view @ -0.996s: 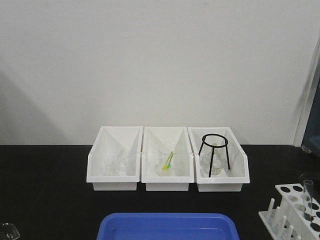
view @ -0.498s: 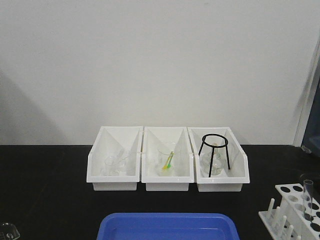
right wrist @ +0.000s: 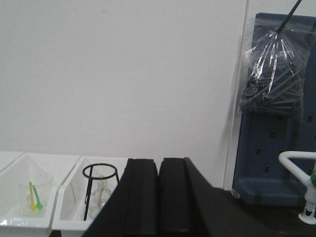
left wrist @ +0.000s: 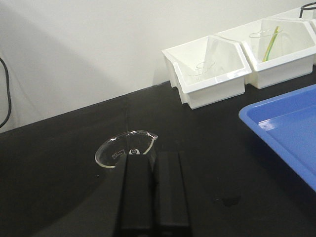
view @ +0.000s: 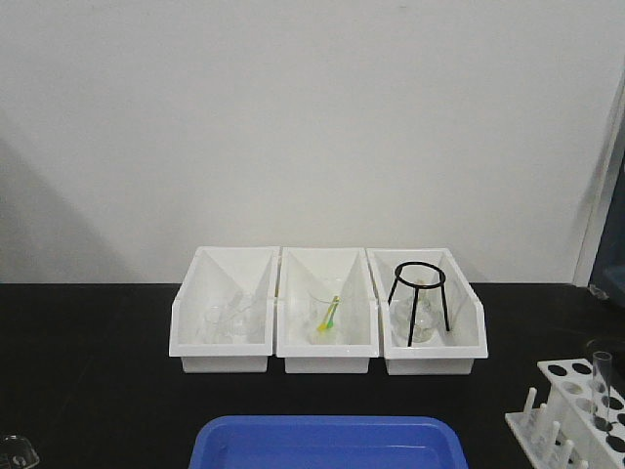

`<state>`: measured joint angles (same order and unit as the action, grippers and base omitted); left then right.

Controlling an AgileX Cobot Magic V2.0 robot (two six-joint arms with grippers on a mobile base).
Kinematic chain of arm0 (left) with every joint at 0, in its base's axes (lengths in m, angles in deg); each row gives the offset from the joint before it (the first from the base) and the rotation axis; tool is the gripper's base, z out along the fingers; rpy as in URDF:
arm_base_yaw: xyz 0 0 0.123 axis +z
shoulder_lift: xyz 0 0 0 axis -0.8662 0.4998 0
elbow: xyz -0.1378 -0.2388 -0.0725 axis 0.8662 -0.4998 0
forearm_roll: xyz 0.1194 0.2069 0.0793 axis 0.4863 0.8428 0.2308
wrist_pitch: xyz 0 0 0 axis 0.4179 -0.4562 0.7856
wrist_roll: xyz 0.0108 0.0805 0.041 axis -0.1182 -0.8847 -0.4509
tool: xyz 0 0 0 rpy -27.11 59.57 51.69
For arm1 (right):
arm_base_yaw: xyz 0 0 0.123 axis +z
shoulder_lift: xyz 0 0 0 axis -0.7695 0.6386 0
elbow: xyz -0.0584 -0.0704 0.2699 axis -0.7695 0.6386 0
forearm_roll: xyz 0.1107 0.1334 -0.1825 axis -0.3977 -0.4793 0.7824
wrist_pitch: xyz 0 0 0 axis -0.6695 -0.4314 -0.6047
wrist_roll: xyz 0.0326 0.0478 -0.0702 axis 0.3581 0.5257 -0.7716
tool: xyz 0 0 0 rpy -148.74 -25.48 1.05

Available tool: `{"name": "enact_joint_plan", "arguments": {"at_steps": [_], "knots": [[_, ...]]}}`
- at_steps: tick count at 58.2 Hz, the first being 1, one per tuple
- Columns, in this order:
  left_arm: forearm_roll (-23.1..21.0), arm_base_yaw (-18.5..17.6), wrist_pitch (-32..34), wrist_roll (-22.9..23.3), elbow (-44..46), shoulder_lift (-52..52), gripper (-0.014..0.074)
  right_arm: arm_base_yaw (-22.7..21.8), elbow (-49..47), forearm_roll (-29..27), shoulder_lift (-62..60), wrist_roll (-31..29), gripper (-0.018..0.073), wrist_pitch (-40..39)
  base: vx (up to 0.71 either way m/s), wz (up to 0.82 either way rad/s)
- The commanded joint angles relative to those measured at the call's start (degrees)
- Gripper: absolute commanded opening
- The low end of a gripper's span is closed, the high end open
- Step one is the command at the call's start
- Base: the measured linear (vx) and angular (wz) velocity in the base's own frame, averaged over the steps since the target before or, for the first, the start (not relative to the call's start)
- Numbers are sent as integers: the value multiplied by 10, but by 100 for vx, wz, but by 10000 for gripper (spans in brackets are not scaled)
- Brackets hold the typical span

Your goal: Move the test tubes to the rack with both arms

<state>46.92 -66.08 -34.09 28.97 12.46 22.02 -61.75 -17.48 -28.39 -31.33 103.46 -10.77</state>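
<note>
Both tools sitting closed, empty: left tool point(left wrist: 148, 170) | right tool point(right wrist: 159, 173) | risk: left tool nudging beaker point(left wrist: 126, 148) | test tube point(view: 601, 391) upright in rack point(view: 576, 415), tipping if bumped

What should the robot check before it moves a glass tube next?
1. Rack standing upright on the table: ok.
2. Free holes in the rack: ok, several look empty.
3. One test tube already upright in the rack: ok.
4. Left gripper empty: ok, shut with nothing between its fingers, just in front of the glass beaker.
5. Right gripper empty: ok, shut on nothing, raised and facing the wall.
6. Where the next tube lies: cannot tell; none is clearly seen outside the rack.
</note>
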Motion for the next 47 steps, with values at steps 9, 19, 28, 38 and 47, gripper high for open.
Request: {"name": "enact_joint_plan", "arguments": {"at_steps": [9,19,28,38,47], "knots": [[-1,1,43,4,-16,-11,-20,125,77,-379,-99,-399,-8,110,0,0],[-1,1,43,4,-16,-11,-20,138,149,-477,-209,-522,-8,203,0,0],[-1,1,43,4,-16,-11,-20,125,212,-477,-300,-471,-8,208,0,0],[-1,1,43,4,-15,-11,-20,119,270,-451,-330,-400,-8,194,0,0],[-1,1,43,4,-15,-11,-20,119,269,-442,-332,-393,-8,209,0,0]]}}
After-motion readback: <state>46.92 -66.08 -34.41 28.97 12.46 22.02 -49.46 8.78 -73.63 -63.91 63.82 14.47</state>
